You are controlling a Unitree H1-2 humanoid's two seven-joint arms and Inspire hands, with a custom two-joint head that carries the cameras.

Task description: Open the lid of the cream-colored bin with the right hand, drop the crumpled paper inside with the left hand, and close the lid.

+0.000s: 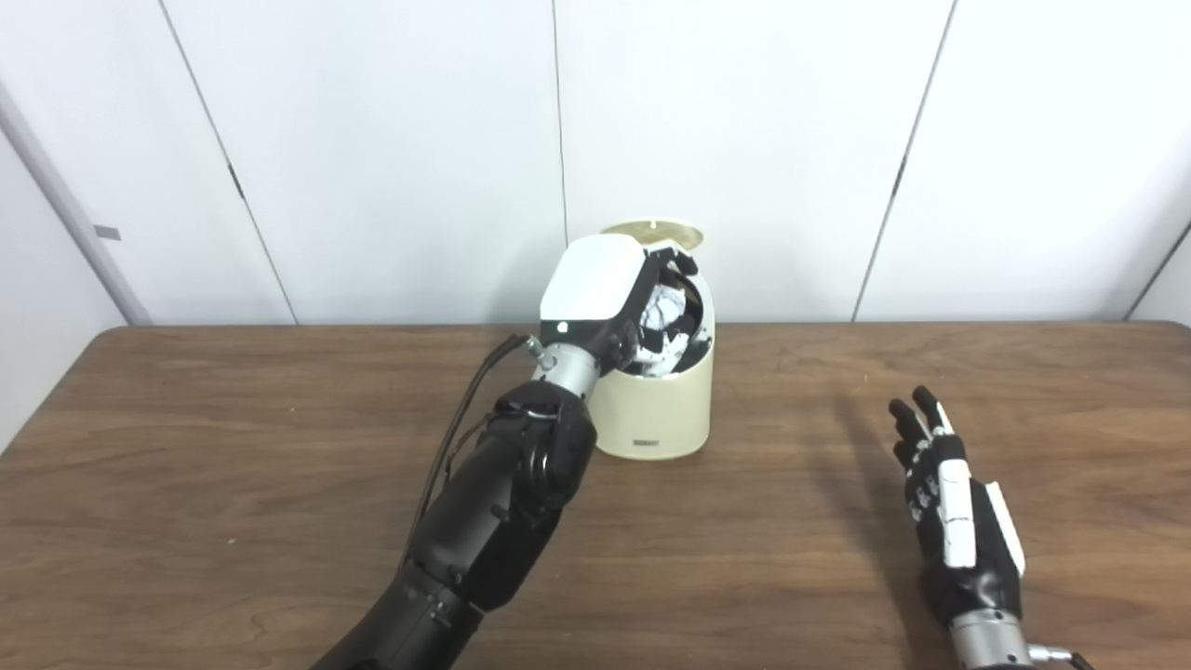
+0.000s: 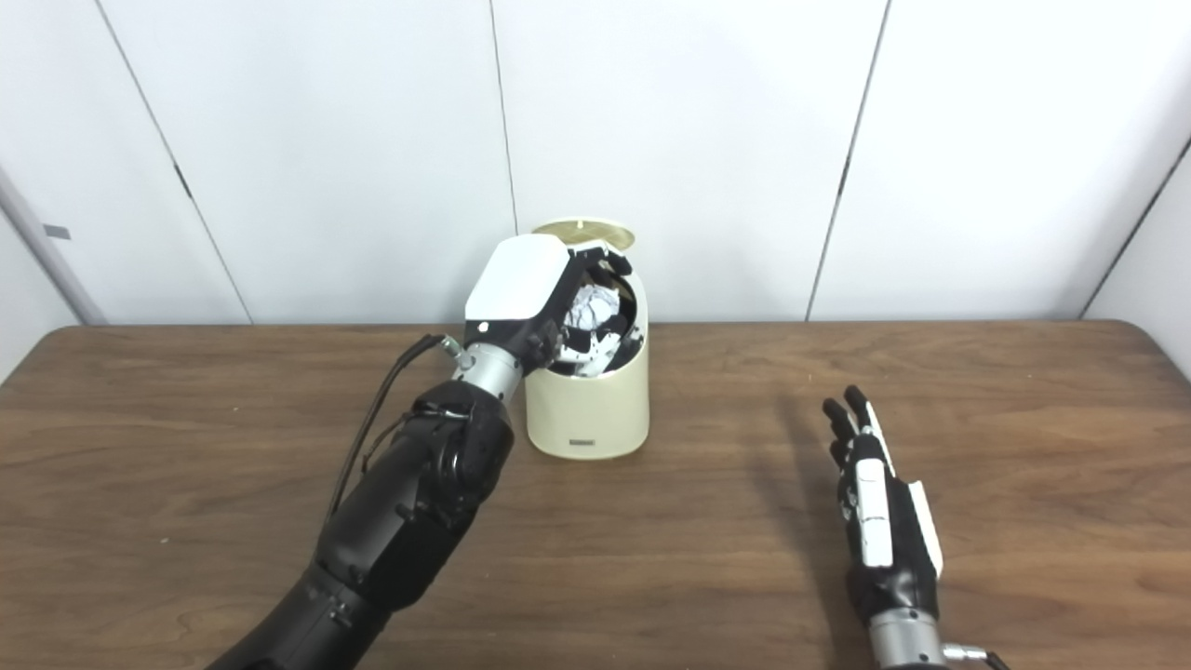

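The cream-colored bin [image 1: 656, 409] stands at the middle back of the table with its round lid [image 1: 654, 230] tipped up behind the opening. My left hand [image 1: 600, 288] reaches over the bin's mouth from the left, white back upward. Its fingers curl around the white crumpled paper [image 1: 668, 307], which sits right at the opening, partly inside the rim. My right hand [image 1: 954, 502] lies low over the table well to the right of the bin, fingers straight and apart, holding nothing.
The brown wooden table [image 1: 233, 447] carries only the bin. White wall panels [image 1: 391, 140] rise just behind its back edge. My left forearm [image 1: 502, 502] crosses the table's front middle toward the bin.
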